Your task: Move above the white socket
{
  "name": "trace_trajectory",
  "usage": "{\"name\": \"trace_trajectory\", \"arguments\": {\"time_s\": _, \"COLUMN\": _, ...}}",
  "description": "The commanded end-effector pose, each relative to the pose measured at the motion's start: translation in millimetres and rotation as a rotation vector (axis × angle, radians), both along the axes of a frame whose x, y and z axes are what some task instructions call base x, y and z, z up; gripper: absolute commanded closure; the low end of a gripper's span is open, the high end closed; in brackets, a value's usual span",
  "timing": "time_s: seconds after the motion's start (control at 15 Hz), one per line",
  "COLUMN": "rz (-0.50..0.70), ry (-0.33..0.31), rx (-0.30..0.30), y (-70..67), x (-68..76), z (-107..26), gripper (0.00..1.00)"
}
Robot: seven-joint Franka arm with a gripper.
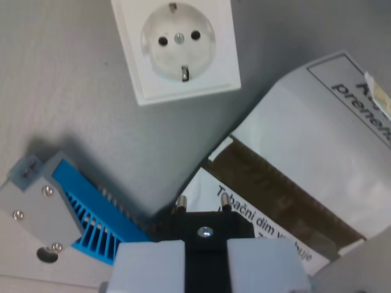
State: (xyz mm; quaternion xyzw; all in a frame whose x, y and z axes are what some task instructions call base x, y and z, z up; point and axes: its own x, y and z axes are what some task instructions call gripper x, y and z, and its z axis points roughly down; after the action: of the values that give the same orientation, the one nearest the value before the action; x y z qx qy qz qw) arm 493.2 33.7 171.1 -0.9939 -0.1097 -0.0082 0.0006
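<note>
- Gripper (206, 259) sits at the bottom of my wrist view, its two pale fingers (149, 265) pinching a black plug (208, 229) between them; two metal pins (203, 203) stick out of the plug toward the top of the frame.
- White socket (177, 46) lies flat on the grey table (61, 104) near the top of the view, a little to the wrist view's left of the plug's centre line, and well apart from the pins.
- Its square plate is turned slightly against the frame, and its two round holes run on a gentle slant rather than level with the pins.
- As I read it, the coming move turns on this: the socket lies ahead of the pins and slightly toward the wrist view's left, so I'd carry the plug forward and a touch that way, with a small twist to line up pins and holes.
- Nearer in, a white printed carton (317, 159) fills the wrist view's right, its flap reaching under the plug.
- A blue finned block with a grey bracket (61, 207) sits at the lower left.
- I cannot see any table edge from here.
</note>
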Motion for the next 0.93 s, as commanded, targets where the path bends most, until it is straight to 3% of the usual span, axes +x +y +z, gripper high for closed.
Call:
{"name": "trace_trajectory", "arguments": {"time_s": 0.07, "rz": 0.091, "ry": 0.016, "rx": 0.066, "y": 4.6, "x": 15.5, "z": -12.9, "gripper": 1.0}}
{"name": "trace_trajectory", "arguments": {"time_s": 0.93, "rz": 0.126, "ry": 0.008, "rx": 0.072, "y": 17.0, "x": 42.5, "z": -52.0, "gripper": 1.0}}
